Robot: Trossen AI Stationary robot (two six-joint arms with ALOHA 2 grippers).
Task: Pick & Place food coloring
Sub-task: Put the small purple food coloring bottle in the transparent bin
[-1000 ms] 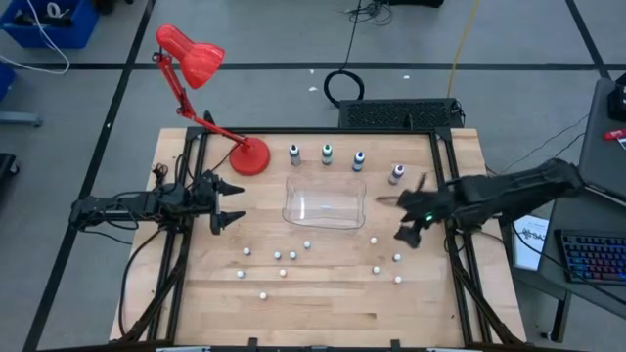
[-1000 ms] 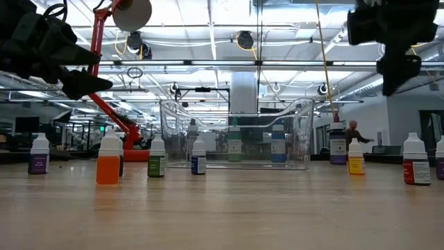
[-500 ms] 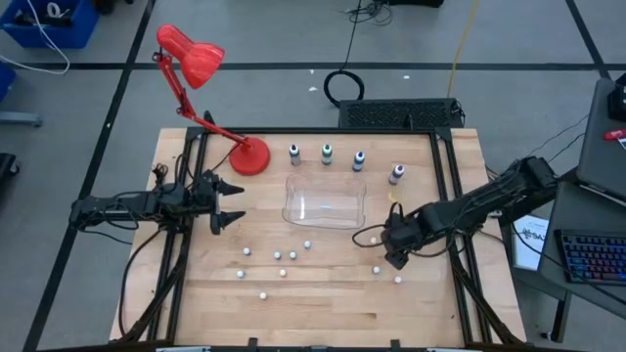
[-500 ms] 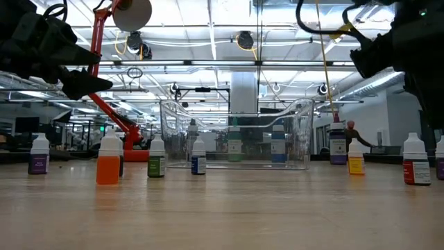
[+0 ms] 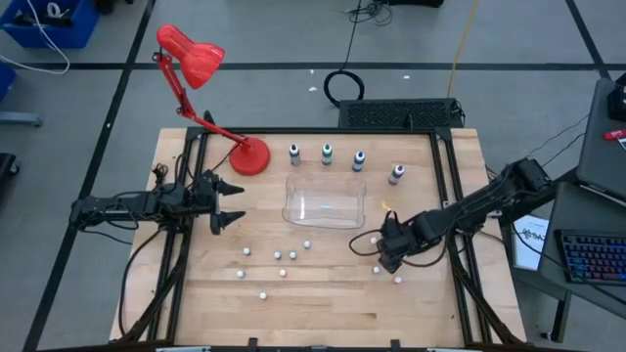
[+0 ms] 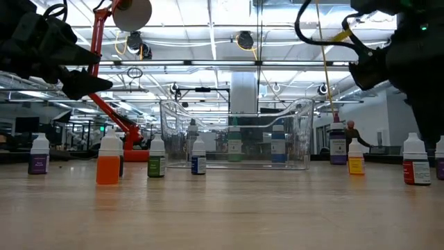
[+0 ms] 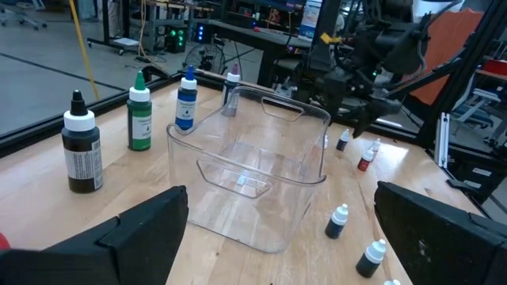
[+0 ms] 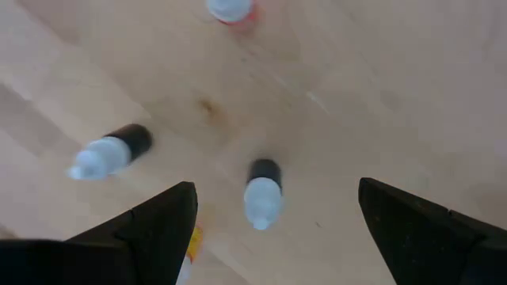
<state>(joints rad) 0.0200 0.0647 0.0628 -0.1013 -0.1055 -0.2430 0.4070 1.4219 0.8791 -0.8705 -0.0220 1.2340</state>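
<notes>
Four food coloring bottles stand in a row along the far side: dark (image 7: 81,150), green (image 7: 140,119), blue (image 7: 186,99) and purple (image 5: 396,174). Several smaller white-capped dropper bottles (image 5: 284,259) stand scattered on the near half of the table. My right gripper (image 5: 377,252) points down, open, above a group of them. In its wrist view a small dark bottle (image 8: 264,190) stands upright between its spread fingers, untouched. My left gripper (image 5: 230,200) waits open at the table's left.
A clear plastic container (image 5: 325,202) stands at the table's middle, just near of the bottle row. A red desk lamp (image 5: 249,154) stands at the far left. More small bottles, one dark (image 8: 107,154) and one red (image 8: 231,9), stand close around my right gripper.
My right gripper has come down and moved from beside the container's right end toward the table's near edge and a little left, over the small bottles. It has tipped and rolled until it points down, and it has stayed open.
</notes>
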